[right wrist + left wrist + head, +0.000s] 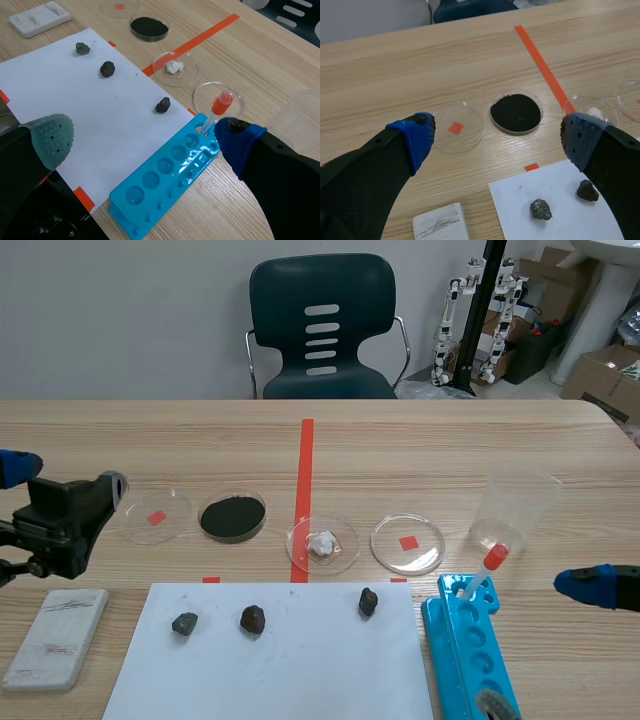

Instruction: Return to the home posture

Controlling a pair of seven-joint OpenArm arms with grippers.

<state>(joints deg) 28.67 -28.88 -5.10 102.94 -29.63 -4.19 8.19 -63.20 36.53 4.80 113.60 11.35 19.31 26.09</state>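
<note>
This job has nothing to pick up; it concerns only the arms. The left gripper (497,142) is raised above the table's left side, fingers spread wide and holding nothing. The right gripper (144,137) is raised at the right side, its fingers likewise apart and empty. With no load to carry, I'd judge the retreat easy: there is nothing to take hold of, only clearance to mind. Nearest the right gripper is a blue tube rack (470,650) with a red-bulbed dropper (485,570) leaning in its far end, and a clear plastic cup (515,505) stands just beyond. Both look light and easy to tip, so a brush from the arm would likely knock them over. Ahead of the left gripper lie an empty petri dish (456,128) and a dish of black powder (516,112), with a white block (57,637) on the table near it. Further along the row are a dish with a white lump (322,545), perhaps cotton though I can't be sure, and another empty dish (407,543). Three dark stones (252,619) rest on the white sheet (300,670), well clear of both arms.
</note>
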